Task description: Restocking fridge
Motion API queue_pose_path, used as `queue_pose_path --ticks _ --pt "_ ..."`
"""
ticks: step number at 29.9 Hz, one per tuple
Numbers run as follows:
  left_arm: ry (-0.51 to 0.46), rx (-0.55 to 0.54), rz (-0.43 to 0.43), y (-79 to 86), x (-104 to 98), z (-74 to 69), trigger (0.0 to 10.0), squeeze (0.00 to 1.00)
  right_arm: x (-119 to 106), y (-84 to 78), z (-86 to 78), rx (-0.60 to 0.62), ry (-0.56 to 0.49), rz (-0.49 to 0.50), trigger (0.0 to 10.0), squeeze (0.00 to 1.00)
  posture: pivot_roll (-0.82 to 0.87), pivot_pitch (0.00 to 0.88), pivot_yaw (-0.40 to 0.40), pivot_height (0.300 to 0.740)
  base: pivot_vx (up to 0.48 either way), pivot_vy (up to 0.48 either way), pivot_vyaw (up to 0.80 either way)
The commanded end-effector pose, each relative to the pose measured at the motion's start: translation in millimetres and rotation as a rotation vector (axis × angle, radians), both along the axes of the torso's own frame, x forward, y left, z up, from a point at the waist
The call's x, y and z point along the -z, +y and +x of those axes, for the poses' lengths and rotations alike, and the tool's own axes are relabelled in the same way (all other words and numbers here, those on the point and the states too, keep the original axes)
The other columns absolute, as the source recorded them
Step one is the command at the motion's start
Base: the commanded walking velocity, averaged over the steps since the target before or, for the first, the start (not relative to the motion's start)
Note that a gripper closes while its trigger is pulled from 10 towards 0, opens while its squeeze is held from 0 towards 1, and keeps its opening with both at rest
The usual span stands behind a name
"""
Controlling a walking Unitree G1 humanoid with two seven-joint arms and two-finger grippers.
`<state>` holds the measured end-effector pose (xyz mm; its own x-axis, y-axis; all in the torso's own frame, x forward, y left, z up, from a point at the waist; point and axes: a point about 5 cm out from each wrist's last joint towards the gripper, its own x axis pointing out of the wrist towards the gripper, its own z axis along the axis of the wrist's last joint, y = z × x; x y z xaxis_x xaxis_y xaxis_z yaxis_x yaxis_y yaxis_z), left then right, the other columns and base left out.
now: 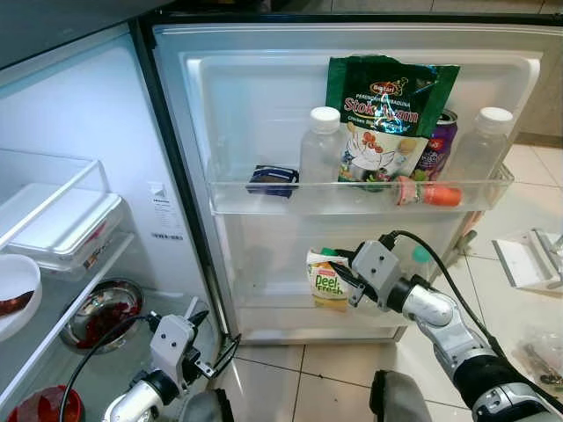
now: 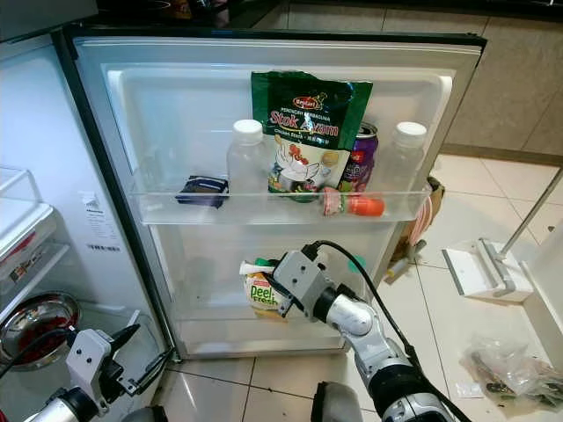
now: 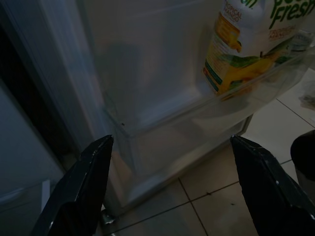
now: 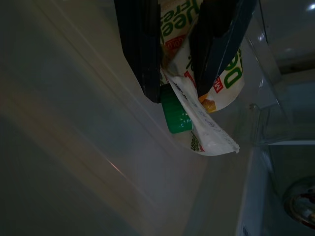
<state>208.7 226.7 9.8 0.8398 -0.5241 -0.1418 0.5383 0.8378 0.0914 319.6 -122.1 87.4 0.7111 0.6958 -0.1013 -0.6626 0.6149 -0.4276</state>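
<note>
A yellow-and-white Peel Fresh juice carton [image 1: 327, 283] with a green cap [image 4: 173, 114] stands in the lower shelf [image 2: 211, 303] of the open fridge door. My right gripper [image 1: 349, 276] is shut on the carton's top, one black finger [image 4: 140, 49] on each side. My left gripper [image 1: 216, 352] hangs open low by the foot of the fridge, its fingers [image 3: 81, 187] wide apart and holding nothing. In the left wrist view the carton [image 3: 236, 49] shows behind the clear shelf wall.
The upper door shelf [image 1: 237, 200] holds a green Stok Ayam bag [image 1: 383, 114], two white-capped bottles [image 1: 323, 145], a purple can [image 1: 437, 141], a dark blue packet [image 1: 273, 178] and a small orange-ended bottle [image 1: 428, 193]. Bowls [image 1: 104, 312] and a white box [image 1: 62, 220] sit inside the fridge. A white dustpan [image 1: 528, 255] lies on the tiled floor.
</note>
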Motion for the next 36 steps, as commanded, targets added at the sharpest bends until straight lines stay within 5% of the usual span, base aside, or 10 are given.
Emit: queue_pose_path --ticks 1,10,11,12,25,27,29,30,32,36 --pt "0.016 0.005 0.019 6.9 -0.3 -2.8 10.0 0.0 -3.8 -3.1 3.4 0.016 -0.005 0.013 10.0 0.0 0.04 0.0 -0.047 0.3 0.0 0.0 0.0" --pt "0.024 0.016 0.023 6.6 0.0 -4.5 10.0 0.0 1.9 2.2 0.9 -0.008 0.004 -0.024 10.0 0.4 0.04 0.0 -0.051 0.3 0.0 0.0 0.0" --pt "0.025 0.016 0.023 6.6 0.3 -4.6 10.0 0.0 2.6 3.4 0.3 -0.016 0.008 -0.023 10.0 0.52 0.05 0.0 -0.053 0.3 0.0 0.0 0.0" --pt "0.027 0.015 0.024 6.5 0.7 -4.7 10.0 0.0 3.7 5.9 -0.5 -0.026 0.009 -0.031 10.0 1.0 0.05 0.0 -0.051 0.3 0.0 0.0 0.0" --pt "0.031 0.017 0.026 6.9 0.4 -3.5 10.0 0.0 -11.1 2.2 7.9 -0.009 -0.098 -0.113 10.0 0.92 0.04 0.0 -0.042 0.3 0.0 0.0 0.0" --pt "0.031 0.023 0.024 5.2 0.4 -2.2 10.0 0.0 -26.4 3.4 12.4 -0.012 -0.146 -0.071 10.0 0.55 0.04 0.0 -0.037 0.3 0.0 0.0 0.0" --pt "0.031 0.025 0.024 4.6 0.4 -1.9 10.0 0.0 -30.4 3.9 13.3 -0.014 -0.156 -0.056 10.0 0.55 0.04 0.0 -0.037 0.3 0.0 0.0 0.0" --pt "0.03 0.027 0.023 3.6 0.4 -1.4 10.0 0.0 -35.0 4.8 14.0 -0.018 -0.16 -0.028 10.0 0.24 0.04 0.0 -0.038 0.3 0.0 0.0 0.0" --pt "0.03 0.033 0.02 1.8 0.4 -0.4 10.0 0.0 -42.4 7.7 14.1 -0.04 -0.149 0.033 10.0 0.0 0.04 0.0 -0.037 0.3 0.0 0.0 0.0" --pt "0.031 0.042 0.014 -1.2 0.8 0.5 10.0 0.0 -52.1 15.2 8.1 -0.123 -0.092 0.148 10.0 0.0 0.03 0.0 -0.037 0.3 0.0 0.0 0.0"
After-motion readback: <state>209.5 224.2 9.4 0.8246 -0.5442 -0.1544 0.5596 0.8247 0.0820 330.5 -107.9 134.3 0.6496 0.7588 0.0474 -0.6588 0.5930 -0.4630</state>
